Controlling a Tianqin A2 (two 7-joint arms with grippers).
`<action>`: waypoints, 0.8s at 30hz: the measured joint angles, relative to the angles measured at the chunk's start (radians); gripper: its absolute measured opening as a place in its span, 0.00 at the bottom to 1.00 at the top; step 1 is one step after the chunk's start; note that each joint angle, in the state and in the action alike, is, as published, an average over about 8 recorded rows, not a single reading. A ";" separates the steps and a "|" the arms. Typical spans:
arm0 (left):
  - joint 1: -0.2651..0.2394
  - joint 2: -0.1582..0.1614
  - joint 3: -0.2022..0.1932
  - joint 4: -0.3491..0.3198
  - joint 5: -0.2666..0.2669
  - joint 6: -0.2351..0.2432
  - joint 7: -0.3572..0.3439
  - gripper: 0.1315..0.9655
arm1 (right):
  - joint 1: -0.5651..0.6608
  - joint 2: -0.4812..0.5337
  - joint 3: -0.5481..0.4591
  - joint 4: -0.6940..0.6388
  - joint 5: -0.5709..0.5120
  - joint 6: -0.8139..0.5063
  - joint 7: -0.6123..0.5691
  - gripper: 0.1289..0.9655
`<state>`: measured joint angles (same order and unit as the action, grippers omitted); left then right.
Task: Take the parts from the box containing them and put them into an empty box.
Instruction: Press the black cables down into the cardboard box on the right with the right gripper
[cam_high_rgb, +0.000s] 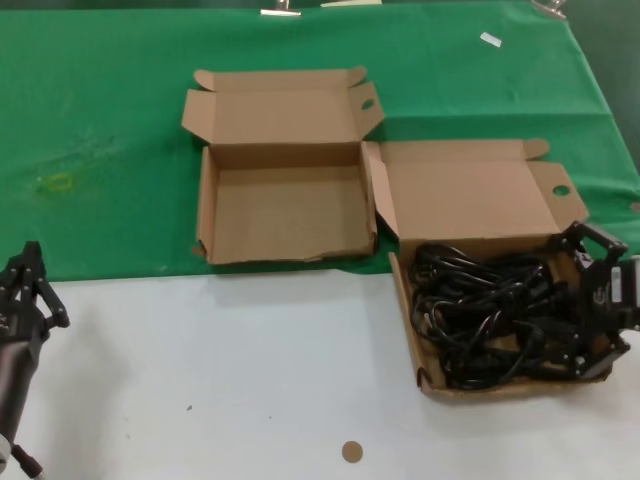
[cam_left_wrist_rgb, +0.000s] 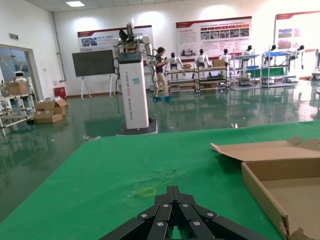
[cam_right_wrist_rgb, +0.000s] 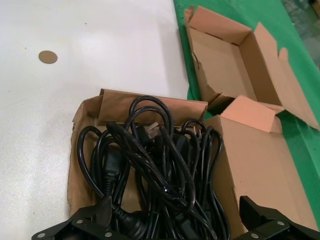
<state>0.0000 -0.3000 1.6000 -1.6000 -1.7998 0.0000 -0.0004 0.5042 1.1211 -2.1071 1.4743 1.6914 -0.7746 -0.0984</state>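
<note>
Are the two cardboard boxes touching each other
Touching. In the head view the full box's lid flap presses against the empty box's right wall, with no green cloth showing between.

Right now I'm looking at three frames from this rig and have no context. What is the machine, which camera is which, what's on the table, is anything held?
It is a two-armed robot with a gripper on each arm. One picture comes from its head, looking down at the table; the other two come from cameras on its wrists.

On the table sit two brown cardboard boxes. The empty box lies on the green cloth. The box of cords holds tangled black power cords.

The right gripper is open at that box's right edge, over the cords, holding nothing. The left gripper waits at the table's left edge, away from both boxes.
</note>
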 joint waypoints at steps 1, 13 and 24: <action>0.000 0.000 0.000 0.000 0.000 0.000 0.000 0.01 | 0.005 -0.010 0.005 -0.006 -0.011 -0.012 -0.002 0.98; 0.000 0.000 0.000 0.000 0.000 0.000 0.000 0.01 | 0.042 -0.109 0.046 -0.065 -0.115 -0.098 -0.022 0.81; 0.000 0.000 0.000 0.000 0.000 0.000 0.000 0.01 | 0.045 -0.162 0.069 -0.081 -0.169 -0.146 -0.028 0.52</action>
<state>0.0000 -0.3000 1.6001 -1.6000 -1.7996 0.0000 -0.0003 0.5496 0.9593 -2.0381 1.3931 1.5220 -0.9201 -0.1261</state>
